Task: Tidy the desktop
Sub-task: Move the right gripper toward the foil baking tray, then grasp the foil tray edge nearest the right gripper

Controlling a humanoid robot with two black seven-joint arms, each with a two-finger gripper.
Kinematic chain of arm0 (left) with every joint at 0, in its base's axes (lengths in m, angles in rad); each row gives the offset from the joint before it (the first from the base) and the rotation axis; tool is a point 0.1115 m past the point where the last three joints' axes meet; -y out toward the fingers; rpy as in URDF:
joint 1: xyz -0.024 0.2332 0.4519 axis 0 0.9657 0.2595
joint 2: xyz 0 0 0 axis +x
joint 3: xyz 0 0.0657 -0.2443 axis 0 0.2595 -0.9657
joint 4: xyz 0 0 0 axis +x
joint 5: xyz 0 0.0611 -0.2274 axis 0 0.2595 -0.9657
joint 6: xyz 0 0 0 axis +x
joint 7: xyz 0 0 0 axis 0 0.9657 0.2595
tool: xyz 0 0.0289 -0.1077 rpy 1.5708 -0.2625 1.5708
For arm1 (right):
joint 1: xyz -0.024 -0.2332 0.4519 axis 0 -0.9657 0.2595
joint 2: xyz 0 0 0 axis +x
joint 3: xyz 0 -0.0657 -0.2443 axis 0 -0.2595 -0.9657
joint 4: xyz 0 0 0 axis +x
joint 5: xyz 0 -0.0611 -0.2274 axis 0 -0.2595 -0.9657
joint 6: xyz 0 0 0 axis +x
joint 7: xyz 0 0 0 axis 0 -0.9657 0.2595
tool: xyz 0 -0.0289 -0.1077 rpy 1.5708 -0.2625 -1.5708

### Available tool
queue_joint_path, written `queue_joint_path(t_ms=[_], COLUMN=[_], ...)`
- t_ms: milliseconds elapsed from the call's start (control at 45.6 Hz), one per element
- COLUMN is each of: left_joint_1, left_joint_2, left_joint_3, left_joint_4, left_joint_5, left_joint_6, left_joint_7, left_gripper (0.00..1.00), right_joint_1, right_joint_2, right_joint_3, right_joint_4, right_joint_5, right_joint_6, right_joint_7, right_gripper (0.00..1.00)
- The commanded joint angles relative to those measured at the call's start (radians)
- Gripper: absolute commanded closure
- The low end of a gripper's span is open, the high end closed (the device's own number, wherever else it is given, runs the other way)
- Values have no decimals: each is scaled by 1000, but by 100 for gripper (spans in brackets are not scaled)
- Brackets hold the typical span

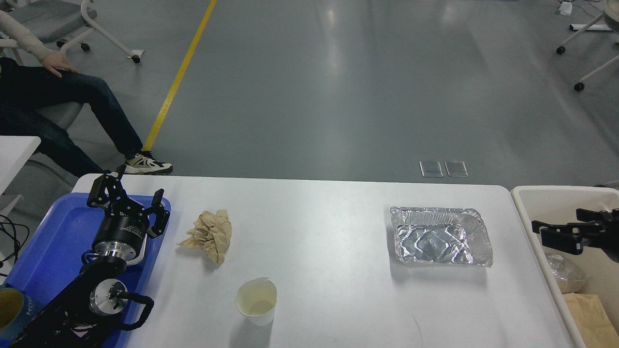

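Grey glossy floor (338, 87), yellow line (180, 72), wheeled chairs (587, 72) at edges

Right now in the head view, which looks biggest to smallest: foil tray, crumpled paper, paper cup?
1. Foil tray, clearly largest.
2. Crumpled paper.
3. Paper cup, though it looks close to the crumpled paper and sits nearer the camera, so that order is unsure.

White worktop (329, 299) carrying three loose items and a tray.

A crumpled tan paper wad (209, 235) is seen left of centre, with a white paper cup (257, 299) standing upright nearer the front edge, apart from it. An empty foil container (440, 237) is set toward the right side, well apart from both. A blue tray (53, 241) is laid on the left end, just beside the wad.
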Motion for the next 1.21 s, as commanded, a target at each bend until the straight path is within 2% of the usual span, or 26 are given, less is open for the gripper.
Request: queue_joint_path(t_ms=[0, 132, 285, 395, 548, 745, 811, 964, 1184], left_joint_1=[1, 1, 3, 3, 3, 3, 1, 7, 7], left_joint_2=[-4, -6, -4, -6, -6, -6, -6, -3, -3], left_joint_3=[2, 2, 2, 2, 3, 3, 3, 3, 3], left_joint_4=[4, 4, 4, 4, 4, 4, 4, 5, 7], left_joint_5=[1, 1, 1, 1, 1, 3, 3, 1, 1], left_joint_6=[0, 0, 0, 2, 0, 0, 0, 0, -8], left_joint_7=[0, 0, 0, 0, 0, 2, 2, 2, 2], left_gripper=[4, 4, 4, 4, 4, 4, 4, 4, 4], right_joint_1=[-2, -5, -7, 21, 143, 360, 404, 440, 478], right_joint_2=[5, 10, 7, 55, 168, 270, 307, 392, 510], right_joint_3=[-19, -26, -60, -111, -187, -388, -431, -458, -470], right_joint_4=[0, -3, -25, -68, -213, -419, -450, -529, -741], right_joint_5=[-16, -12, 49, 62, 62, 76, 76, 108, 142], right_joint_6=[-45, -81, -16, -10, 20, 19, 17, 19, 19], right_joint_7=[1, -7, -1, -1, 6, 59, 61, 59, 59], right_gripper=[0, 0, 0, 0, 0, 0, 0, 0, 0])
